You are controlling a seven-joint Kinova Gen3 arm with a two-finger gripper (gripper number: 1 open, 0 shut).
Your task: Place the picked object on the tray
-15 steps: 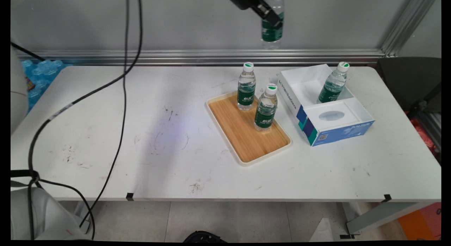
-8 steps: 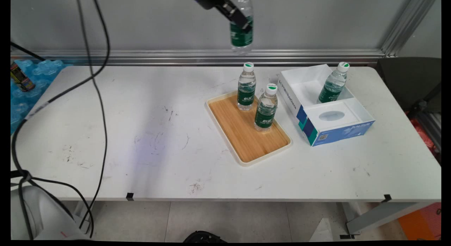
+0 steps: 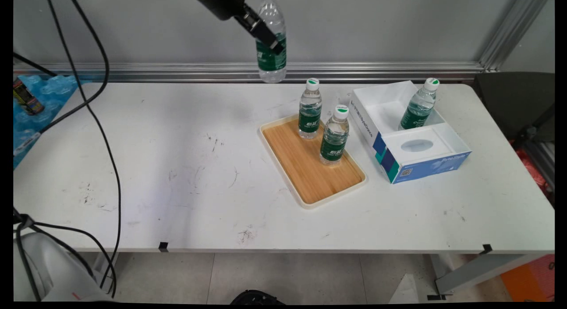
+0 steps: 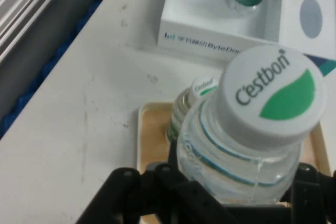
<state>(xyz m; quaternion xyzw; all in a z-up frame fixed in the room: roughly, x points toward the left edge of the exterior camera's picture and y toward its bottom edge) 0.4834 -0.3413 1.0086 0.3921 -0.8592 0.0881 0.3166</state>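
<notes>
My gripper (image 3: 270, 43) is high above the table's far edge, shut on a clear water bottle (image 3: 271, 56) with a green label and white cap. In the hand view that held bottle (image 4: 252, 140) fills the middle, its white-and-green cap toward the camera, the black linkage at its base. Below and to the right lies a wooden tray (image 3: 305, 167) carrying two upright bottles, one at the back (image 3: 309, 110) and one nearer (image 3: 334, 136). A further bottle (image 3: 418, 105) leans inside the white and blue box (image 3: 425, 160).
The box stands right of the tray (image 4: 149, 135), near the table's right end. Black cables (image 3: 102, 123) hang over the left side of the table. A blue pack of bottles (image 3: 31, 101) lies beyond the table's left edge. An aluminium rail (image 3: 177, 72) runs along the wall.
My gripper has carried the held bottle leftward, to about the tray's left edge. The cables swung left. Bottles on the tray and in the box stayed put.
</notes>
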